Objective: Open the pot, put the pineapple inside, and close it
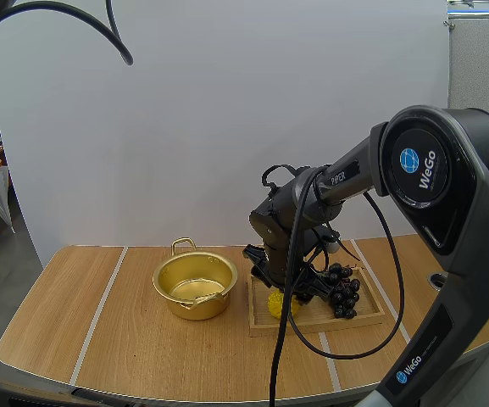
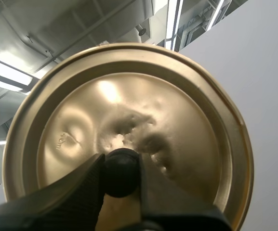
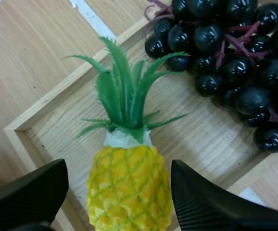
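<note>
Jaws of the right gripper (image 3: 118,168) stand released, one on either side of the pineapple (image 3: 129,192) and apart from its skin. The fruit lies in the wooden tray (image 3: 57,98), at the tray's nine o'clock end in the high view, with its leafy crown toward the grapes (image 3: 225,53). It looks like a small moulded toy, probably light and stiff. Its lattice skin should give grip, so the widest part of the yellow body is the place to pinch; the thin green leaves would likely bend and slip. The grapes sit near, at three o'clock of the fruit, and the tray's raised rim runs close by one finger, so either could snag a lift. The open pot (image 1: 180,307) stands on the table (image 1: 75,322) at nine o'clock of the tray, with nothing between. The left gripper (image 2: 122,168) is clenched on the knob (image 2: 122,175) of the lid (image 2: 129,96), held aloft; how far from the pot I cannot tell.
</note>
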Available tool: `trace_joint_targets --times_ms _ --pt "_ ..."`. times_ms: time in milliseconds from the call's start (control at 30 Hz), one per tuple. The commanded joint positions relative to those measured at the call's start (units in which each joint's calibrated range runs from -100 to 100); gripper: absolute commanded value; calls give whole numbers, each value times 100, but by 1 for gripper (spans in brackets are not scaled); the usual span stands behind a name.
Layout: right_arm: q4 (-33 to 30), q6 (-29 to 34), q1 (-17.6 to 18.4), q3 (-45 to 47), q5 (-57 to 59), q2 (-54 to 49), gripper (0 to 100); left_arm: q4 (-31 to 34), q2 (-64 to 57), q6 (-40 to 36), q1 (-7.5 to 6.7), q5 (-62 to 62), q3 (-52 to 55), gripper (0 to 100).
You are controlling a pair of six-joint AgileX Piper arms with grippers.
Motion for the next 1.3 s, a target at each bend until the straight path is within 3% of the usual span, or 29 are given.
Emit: trace_joint_targets --times_ms 0,633,700,733,767,1033,1100,1167,1200,1267 --pt "-11 -68 -18 -35 -45 -24 100 43 -40 -63 -11 -262 -26 0" --pt "-131 -68 -18 -35 -107 598 100 43 -40 -63 -11 -262 -26 0" --pt "-131 -68 -18 -35 -73 598 76 43 -40 -63 -11 -262 -26 0" --pt "-131 -68 -18 -35 -48 598 59 43 -40 -63 -11 -262 -26 0" --pt "-131 -68 -18 -35 -9 585 50 43 -40 -63 -11 -262 -26 0" --pt "86 -48 -18 -35 176 358 47 43 -40 -63 -11 -262 -26 0" --pt "86 -39 -18 -35 215 331 32 43 -40 -63 -11 -262 -26 0" --pt "86 -39 -18 -50 269 331 5 43 -40 -63 -11 -262 -26 0" --pt "76 -39 -18 -50 269 331 0 43 -40 -63 -11 -262 -26 0" --pt "34 -39 -18 -50 290 331 0 43 -40 -63 -11 -262 -26 0"
